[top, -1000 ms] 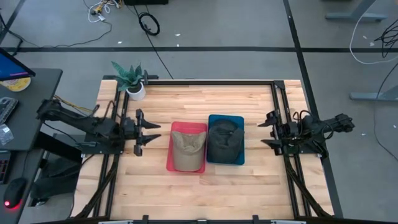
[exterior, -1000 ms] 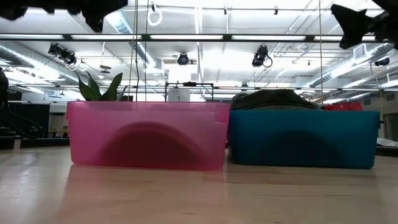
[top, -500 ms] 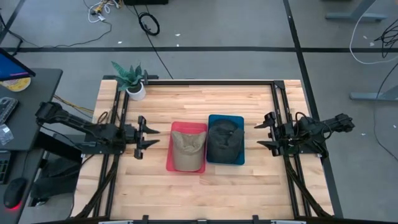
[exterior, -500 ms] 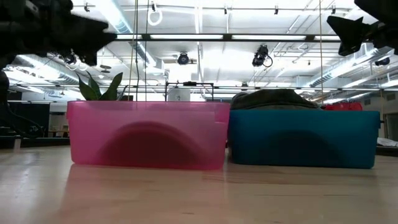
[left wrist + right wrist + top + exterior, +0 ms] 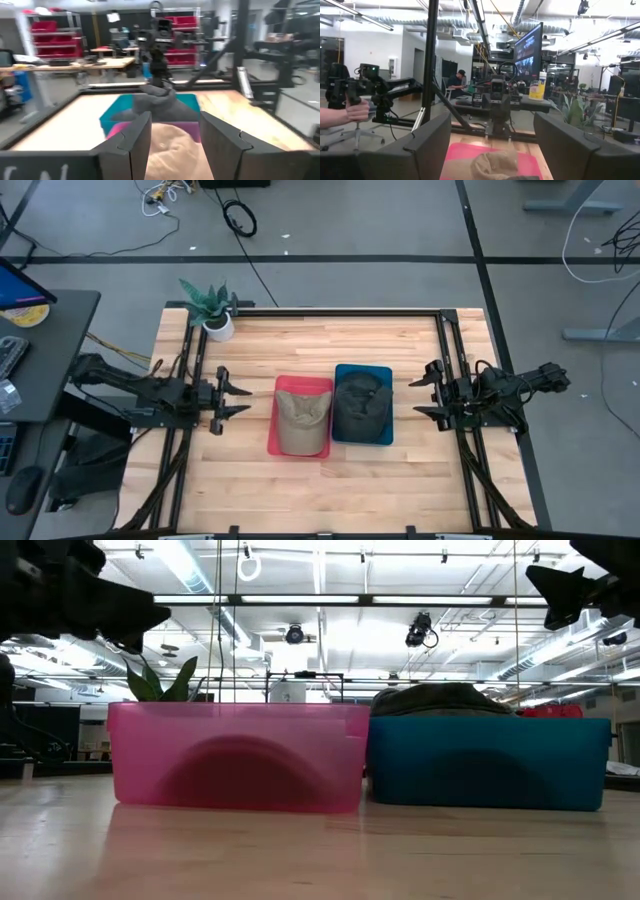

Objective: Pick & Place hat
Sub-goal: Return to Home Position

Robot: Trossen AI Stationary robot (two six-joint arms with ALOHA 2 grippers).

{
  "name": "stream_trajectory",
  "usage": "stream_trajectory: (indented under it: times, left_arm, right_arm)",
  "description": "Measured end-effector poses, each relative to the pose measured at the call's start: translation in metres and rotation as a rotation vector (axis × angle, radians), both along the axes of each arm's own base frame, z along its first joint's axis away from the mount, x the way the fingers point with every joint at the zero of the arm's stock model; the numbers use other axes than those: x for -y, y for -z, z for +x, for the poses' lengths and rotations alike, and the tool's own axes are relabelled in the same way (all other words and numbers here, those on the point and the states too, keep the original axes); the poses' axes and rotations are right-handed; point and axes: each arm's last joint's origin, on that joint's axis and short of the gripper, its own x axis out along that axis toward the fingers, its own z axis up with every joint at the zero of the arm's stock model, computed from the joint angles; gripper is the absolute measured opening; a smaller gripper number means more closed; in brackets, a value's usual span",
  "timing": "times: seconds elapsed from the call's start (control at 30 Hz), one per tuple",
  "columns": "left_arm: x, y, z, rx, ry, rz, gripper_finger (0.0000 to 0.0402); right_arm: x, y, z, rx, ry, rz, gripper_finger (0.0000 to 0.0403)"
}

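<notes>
both arms stretch low and level. left gripper [image 5: 237, 399], fingers spread and empty, at 9 o'clock of the translucent red plastic bin [image 5: 273, 425]; right gripper [image 5: 419, 397], likewise spread, at 3 o'clock of the blue plastic bin [image 5: 364, 368].

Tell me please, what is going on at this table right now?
Nothing is being handled at this moment. A brown cap lies in the red bin and a black cap in the blue bin; the two bins stand side by side in the middle of the table. The left gripper is open and empty beside the red bin, and the right gripper is open and empty beside the blue bin.
</notes>
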Motion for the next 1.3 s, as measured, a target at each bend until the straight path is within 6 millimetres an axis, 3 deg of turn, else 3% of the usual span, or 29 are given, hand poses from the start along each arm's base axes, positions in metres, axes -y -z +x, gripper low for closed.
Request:
stream_trajectory:
  times: [0.33, 1.3]
  left_arm:
    - [0.005, 0.007, -0.014, -0.040, 0.313, 0.027, 0.0169]
    - [0.004, 0.005, -0.013, -0.033, 0.279, 0.020, 0.0169]
  right_arm:
    - [0.000, 0.000, 0.000, 0.000, 0.000, 0.000, 0.0288]
    - [0.000, 0.000, 0.000, -0.004, 0.000, -0.001, 0.0288]
